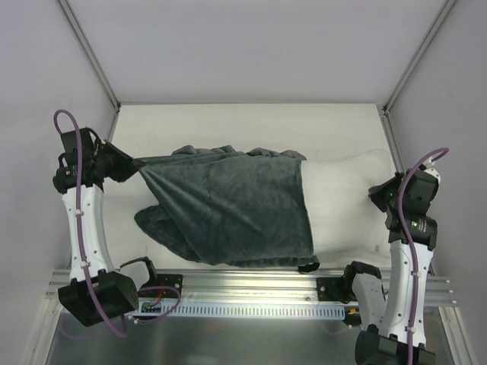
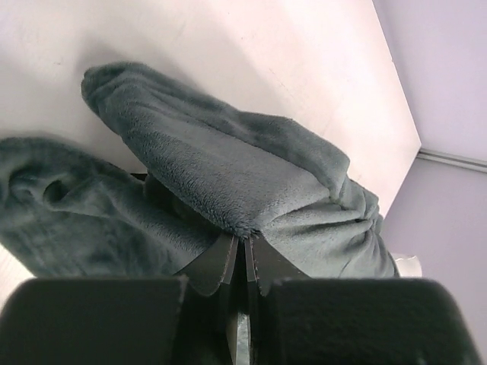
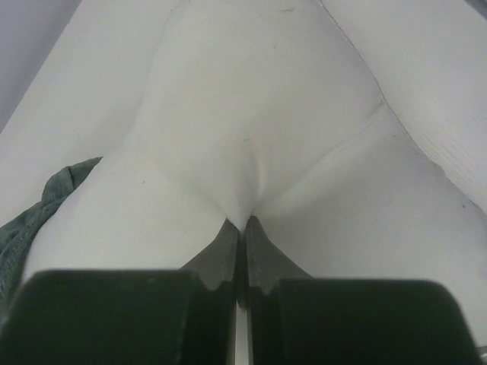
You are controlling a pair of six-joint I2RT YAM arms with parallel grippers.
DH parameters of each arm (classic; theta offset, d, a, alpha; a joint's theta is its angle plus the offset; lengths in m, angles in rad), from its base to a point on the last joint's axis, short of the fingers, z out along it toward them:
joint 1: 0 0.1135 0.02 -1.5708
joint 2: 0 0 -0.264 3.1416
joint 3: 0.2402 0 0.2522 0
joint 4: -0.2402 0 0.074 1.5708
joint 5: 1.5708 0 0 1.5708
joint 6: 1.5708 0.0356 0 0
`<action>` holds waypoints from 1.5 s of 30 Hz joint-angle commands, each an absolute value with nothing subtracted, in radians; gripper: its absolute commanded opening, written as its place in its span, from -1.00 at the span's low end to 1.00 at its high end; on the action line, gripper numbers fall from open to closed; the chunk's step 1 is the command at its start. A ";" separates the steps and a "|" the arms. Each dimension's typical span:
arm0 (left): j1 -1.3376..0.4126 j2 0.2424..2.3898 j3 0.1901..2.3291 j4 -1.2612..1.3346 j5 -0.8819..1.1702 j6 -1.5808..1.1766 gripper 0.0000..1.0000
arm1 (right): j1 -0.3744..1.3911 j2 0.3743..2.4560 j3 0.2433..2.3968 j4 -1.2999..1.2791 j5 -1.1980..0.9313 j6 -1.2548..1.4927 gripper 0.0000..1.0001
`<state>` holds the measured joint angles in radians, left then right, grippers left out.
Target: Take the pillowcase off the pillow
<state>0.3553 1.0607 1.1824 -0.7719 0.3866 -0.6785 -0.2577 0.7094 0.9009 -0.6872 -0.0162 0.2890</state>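
Observation:
A dark grey-green plush pillowcase covers the left part of a white pillow lying across the white table. The pillow's bare right end sticks out of the case. My left gripper is shut on the case's left corner and stretches it taut; in the left wrist view the fabric is pinched at the fingertips. My right gripper is shut on the pillow's right end; in the right wrist view the white cloth puckers into the fingertips.
The white table is bounded by pale walls on the back, left and right. A metal rail with the arm bases runs along the near edge. A fold of the case is bunched at the front left.

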 commanded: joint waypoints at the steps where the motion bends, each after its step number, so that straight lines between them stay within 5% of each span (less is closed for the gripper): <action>1: 0.388 1.132 1.298 -0.692 0.337 -0.680 -1.00 | -0.285 0.663 0.870 -0.632 0.094 0.287 -0.99; 7: 0.315 1.212 1.336 -0.695 0.338 -0.578 -1.00 | -0.290 0.632 0.796 -0.649 0.141 0.224 -0.99; 12: 0.079 1.189 1.293 -0.693 0.209 -0.548 -1.00 | -0.290 0.660 0.846 -0.660 0.057 0.206 -0.99; 14: 0.042 1.171 1.260 -0.693 0.183 -0.548 -1.00 | -0.288 0.657 0.879 -0.669 0.042 0.192 -0.81; 16: 0.020 1.161 1.238 -0.692 0.172 -0.549 -0.98 | -0.288 0.660 0.925 -0.654 0.011 0.158 -0.09; 17: 0.018 1.170 1.232 -0.690 0.176 -0.546 -0.33 | -0.288 0.670 0.943 -0.640 -0.032 0.147 0.16; 19: 0.015 1.195 1.247 -0.692 0.216 -0.520 0.63 | -0.281 0.708 1.029 -0.658 -0.052 0.135 0.58; 21: 0.005 1.221 1.281 -0.693 0.247 -0.497 0.97 | -0.247 0.764 1.092 -0.690 -0.072 0.137 0.77; 26: -0.096 1.181 1.289 -0.695 0.183 -0.483 0.97 | -0.074 0.791 1.112 -0.705 -0.057 0.115 0.99; 42: -0.733 1.133 0.913 -0.686 0.008 -0.728 0.97 | 0.350 0.805 0.887 -0.689 0.166 0.182 0.93; 44: -0.764 1.192 0.916 -0.681 -0.021 -0.752 0.73 | 0.368 0.856 0.813 -0.623 0.185 0.198 0.84; 45: -0.779 1.206 0.923 -0.677 -0.021 -0.761 0.23 | 0.367 0.877 0.793 -0.600 0.181 0.199 0.66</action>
<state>-0.7380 1.1576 0.9207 -0.6895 0.0383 -0.6895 0.3531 0.8169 0.8547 -0.6685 0.1116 0.1555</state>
